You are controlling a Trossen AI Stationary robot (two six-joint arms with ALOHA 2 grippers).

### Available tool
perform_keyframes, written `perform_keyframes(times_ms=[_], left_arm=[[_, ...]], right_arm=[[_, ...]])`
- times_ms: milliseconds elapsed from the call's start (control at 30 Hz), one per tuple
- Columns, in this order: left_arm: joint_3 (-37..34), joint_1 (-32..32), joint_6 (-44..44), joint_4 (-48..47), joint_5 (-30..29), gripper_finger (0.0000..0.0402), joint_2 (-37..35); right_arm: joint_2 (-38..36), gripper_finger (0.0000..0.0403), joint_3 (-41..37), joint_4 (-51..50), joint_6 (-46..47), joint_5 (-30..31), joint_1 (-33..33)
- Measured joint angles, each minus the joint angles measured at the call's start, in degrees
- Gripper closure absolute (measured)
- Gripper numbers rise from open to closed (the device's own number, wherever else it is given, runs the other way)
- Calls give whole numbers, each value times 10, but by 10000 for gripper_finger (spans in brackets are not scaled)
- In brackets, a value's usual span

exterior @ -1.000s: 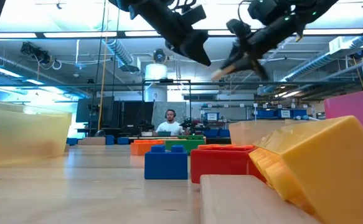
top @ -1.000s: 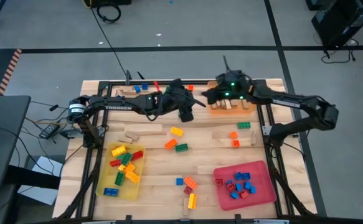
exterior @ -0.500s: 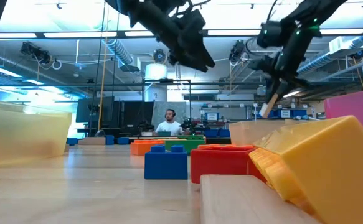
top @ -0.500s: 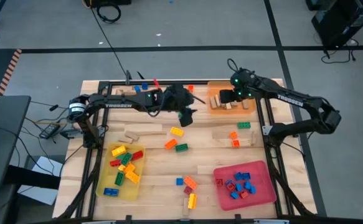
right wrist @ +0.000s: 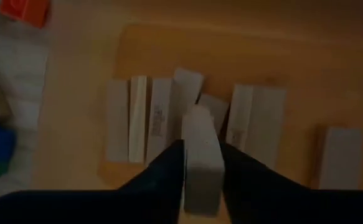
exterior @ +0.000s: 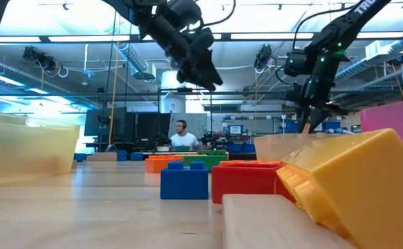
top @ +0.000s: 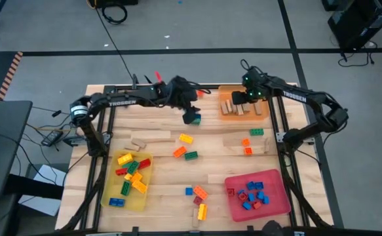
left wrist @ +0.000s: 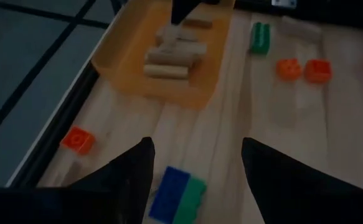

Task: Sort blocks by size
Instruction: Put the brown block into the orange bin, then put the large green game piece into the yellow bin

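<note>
My right gripper (top: 248, 98) hangs over the orange tray (top: 261, 113) at the table's far right, shut on a tan wooden block (right wrist: 201, 155). Several more tan wooden blocks (right wrist: 150, 118) lie side by side in that tray. My left gripper (top: 191, 113) is open, well above a joined blue-and-green block (left wrist: 178, 194) that lies on the table between the lines of its fingers (left wrist: 136, 171). Loose coloured blocks (top: 185, 147) lie about the middle of the table. My right gripper pinches the tan wooden block by its two long sides (right wrist: 187, 163) between its two fingers (right wrist: 169, 165). The fingers point steeply down and lie along the block. The block's free end (right wrist: 197, 115) sticks out past the fingertips, just above the blocks in the tray; whether it touches them I cannot tell.
A yellow tray (top: 142, 196) with coloured blocks stands near left, a red tray (top: 279, 200) with blue and red blocks near right. Long wooden pieces (top: 152, 136) lie left of centre. A dark frame (top: 282, 124) rims the table. A person (exterior: 181, 135) sits far behind.
My right gripper has swung toward the table's far right corner and sunk over the orange tray, tipping to point more steeply down, with the wooden block still in it. My left gripper has rolled and sunk a little, staying open.
</note>
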Motion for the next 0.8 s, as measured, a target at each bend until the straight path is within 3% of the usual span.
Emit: perform_keyframes(times_ms=[167, 367, 800], left_arm=[[0, 18, 8, -18, 0, 153, 0], [0, 33, 8, -19, 0, 153, 0], [0, 30, -7, -16, 0, 153, 0]], right_arm=[[0, 226, 0, 6, -12, 0, -16], [-6, 187, 0, -2, -37, -1, -36], [-126, 201, 0, -81, -41, -3, -48]])
